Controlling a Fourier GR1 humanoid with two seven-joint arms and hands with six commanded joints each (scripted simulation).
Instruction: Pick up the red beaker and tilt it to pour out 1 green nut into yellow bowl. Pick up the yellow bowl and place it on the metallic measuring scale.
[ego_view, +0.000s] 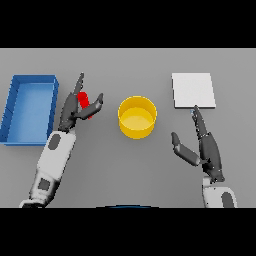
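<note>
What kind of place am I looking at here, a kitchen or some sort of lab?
Probably a lab-style test bench: a bare grey table with a red beaker, a yellow bowl and a flat metallic measuring scale.

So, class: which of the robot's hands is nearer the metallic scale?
Right. The right hand sits just below the scale, its fingertips almost at the near edge. The left hand is far across the table, beyond the yellow bowl.
</note>
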